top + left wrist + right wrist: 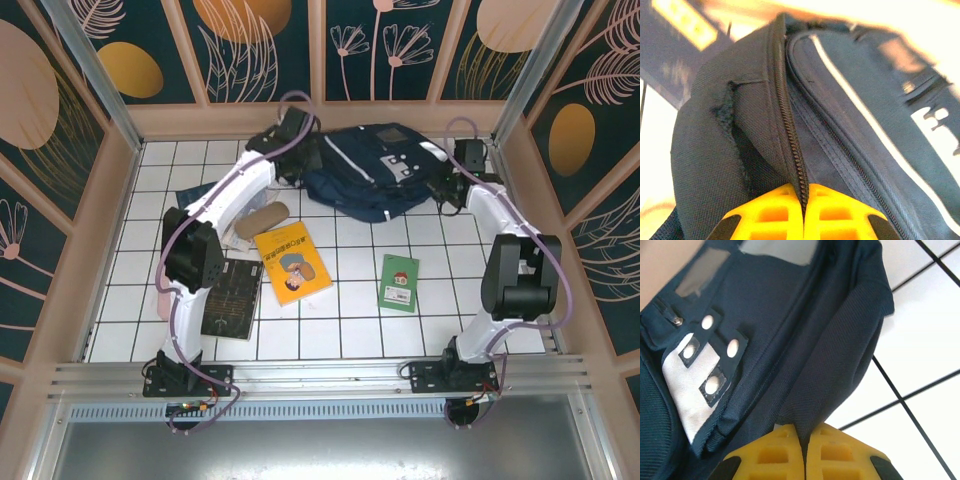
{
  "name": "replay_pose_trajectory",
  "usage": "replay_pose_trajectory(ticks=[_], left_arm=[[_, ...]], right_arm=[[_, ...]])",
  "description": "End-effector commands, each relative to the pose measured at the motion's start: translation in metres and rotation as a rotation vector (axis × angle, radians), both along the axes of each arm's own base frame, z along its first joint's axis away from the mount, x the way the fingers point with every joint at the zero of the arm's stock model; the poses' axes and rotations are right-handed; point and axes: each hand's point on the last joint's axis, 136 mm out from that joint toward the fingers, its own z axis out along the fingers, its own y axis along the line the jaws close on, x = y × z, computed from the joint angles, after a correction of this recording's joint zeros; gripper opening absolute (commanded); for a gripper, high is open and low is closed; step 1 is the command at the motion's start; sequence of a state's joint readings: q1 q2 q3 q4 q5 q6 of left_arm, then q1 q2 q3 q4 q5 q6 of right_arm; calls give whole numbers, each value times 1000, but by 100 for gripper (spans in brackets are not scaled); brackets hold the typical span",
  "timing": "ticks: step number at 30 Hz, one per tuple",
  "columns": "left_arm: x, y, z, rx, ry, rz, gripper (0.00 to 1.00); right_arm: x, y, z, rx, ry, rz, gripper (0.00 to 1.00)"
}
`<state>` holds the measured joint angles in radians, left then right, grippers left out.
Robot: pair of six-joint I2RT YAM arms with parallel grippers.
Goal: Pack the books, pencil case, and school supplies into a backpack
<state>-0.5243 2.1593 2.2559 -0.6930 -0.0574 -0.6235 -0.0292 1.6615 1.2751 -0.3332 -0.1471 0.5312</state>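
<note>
The navy backpack (375,170) lies at the back of the tiled table. My left gripper (300,135) is at its left end, and in the left wrist view its yellow fingers (775,215) are shut on the backpack's (850,125) zipper seam. My right gripper (452,182) is at its right end, shut (805,455) on a fold of backpack fabric (840,355). A yellow-orange book (291,262), a green booklet (400,282) and a black book (232,297) lie flat in front. A tan oval pencil case (262,217) lies beside the left arm.
A dark flat book (192,196) and a pale flat item (238,238) lie partly hidden by the left arm. Wooden walls (120,190) fence the table on three sides. White tiles (340,320) between the books are bare.
</note>
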Motion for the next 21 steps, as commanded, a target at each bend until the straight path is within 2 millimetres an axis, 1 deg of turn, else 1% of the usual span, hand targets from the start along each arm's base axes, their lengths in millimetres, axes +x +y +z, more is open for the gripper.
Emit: replay_pose_trajectory(ticks=[1,2,3,5,6,12,15,18,21], left_arm=[[11,11,53,-21,-112,9,0],[10,8,60,-42,-125,1,0],[9,5,64,-65,-129,-11,0],[7,2,65,-94,-128,-22,0],[6,0,61,-101,-120,-31,0],[0,-11,36,-131,-63,-74,0],[-5,-11,19,-130,-28,-79,0],[-12,-9,-3,-121,11,-78,0],[-20,-1,-30,-88,47,-62,0]], right_arm=[[10,-5,44,53,-131,2,12],[8,-4,40,58,-126,10,21],[5,-2,34,63,-119,16,38],[0,1,22,82,-102,24,49],[-3,3,16,94,-96,29,54],[-14,14,-10,144,-49,40,55],[-20,26,-17,144,-34,70,55],[-27,39,-26,131,-13,96,55],[-36,51,-33,146,11,117,55]])
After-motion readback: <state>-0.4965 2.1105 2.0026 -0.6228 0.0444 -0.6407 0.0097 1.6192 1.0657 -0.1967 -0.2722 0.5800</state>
